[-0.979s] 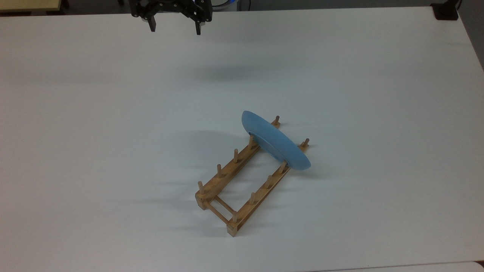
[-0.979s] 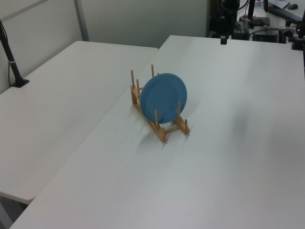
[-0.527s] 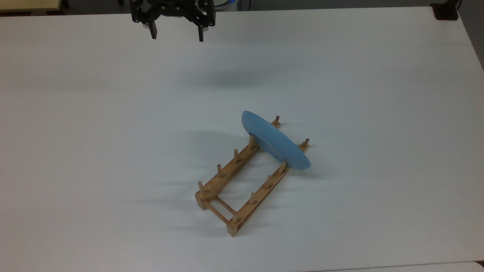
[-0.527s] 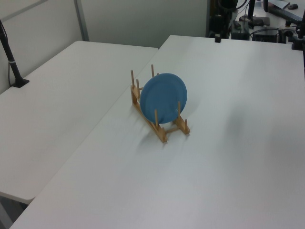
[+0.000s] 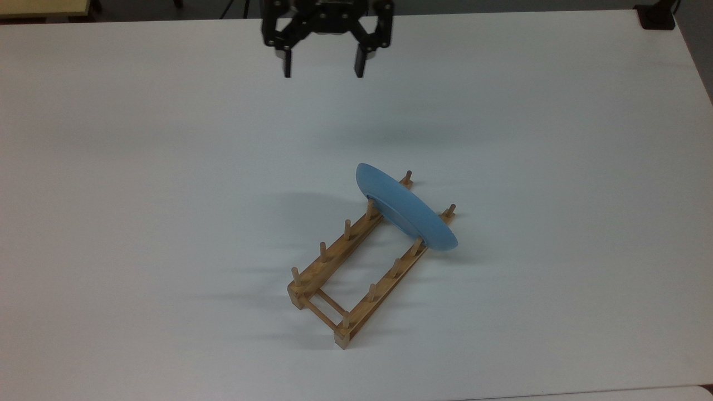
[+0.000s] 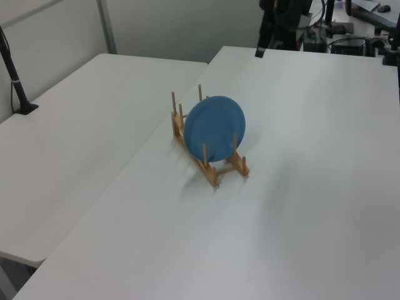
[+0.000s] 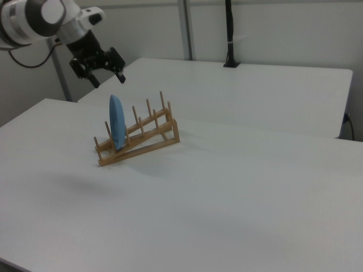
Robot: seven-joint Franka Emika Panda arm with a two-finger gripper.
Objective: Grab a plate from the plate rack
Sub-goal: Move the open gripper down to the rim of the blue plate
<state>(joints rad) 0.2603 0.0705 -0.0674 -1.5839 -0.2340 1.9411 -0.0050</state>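
- Top view: high, angled down across the table (image 5: pixel 167 167).
- Left view: farther back, oblique.
- Right view: low, opposite side.
- Shared by all: rack (image 5: pixel 356 267) (image 6: pixel 209 156) (image 7: pixel 139 139).

Wide white table (image 5: pixel 167 195) with matte top. Second white table (image 6: pixel 75 137) just beside, parallel, a thin seam between. On that second table, black upright post (image 6: pixel 14 78) on a clamp base. Beyond both tables, pale partition wall (image 7: pixel 272 34).

Legible text, labels, brands, numbers, signs: we find none on any surface in the top view, the left view or the right view.
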